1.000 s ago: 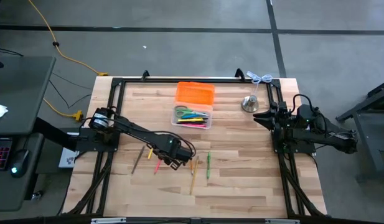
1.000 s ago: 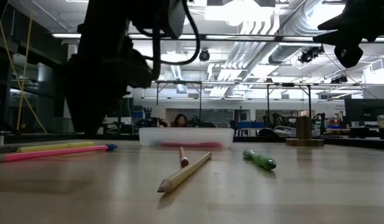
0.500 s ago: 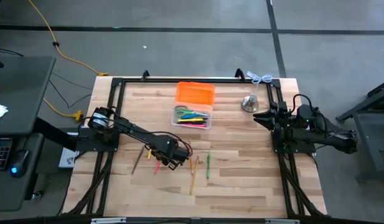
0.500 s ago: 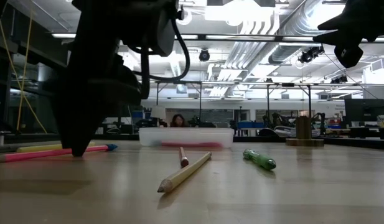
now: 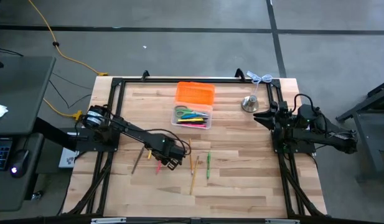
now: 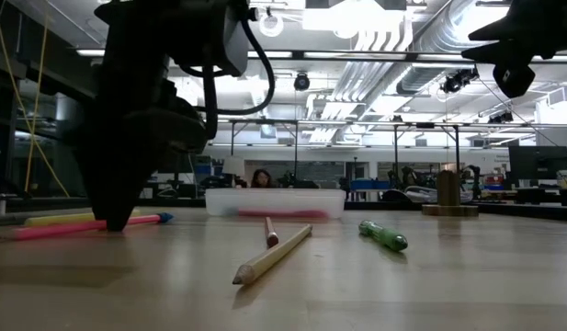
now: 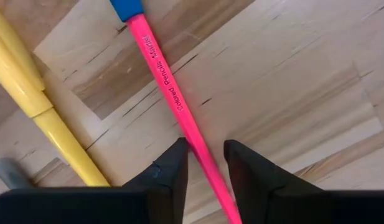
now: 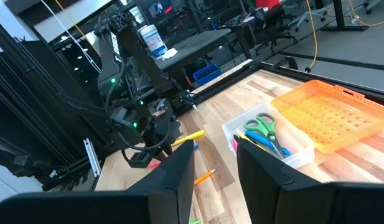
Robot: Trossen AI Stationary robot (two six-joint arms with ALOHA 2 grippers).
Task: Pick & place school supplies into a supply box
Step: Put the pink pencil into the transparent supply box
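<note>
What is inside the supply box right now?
The supply box holds green-handled scissors on top, with yellow, pink and blue pens or markers beside and beneath them. Whatever lies under that pile is covered and cannot be counted.

Left arm is stretched way out low over the desk, left gripper (image 5: 160,163) pointing straight down with its fingers (image 7: 173,171) parted a little. Right arm sits folded up at the desk's right edge, right gripper (image 5: 260,117) raised, fingers (image 8: 179,165) apart.
</note>
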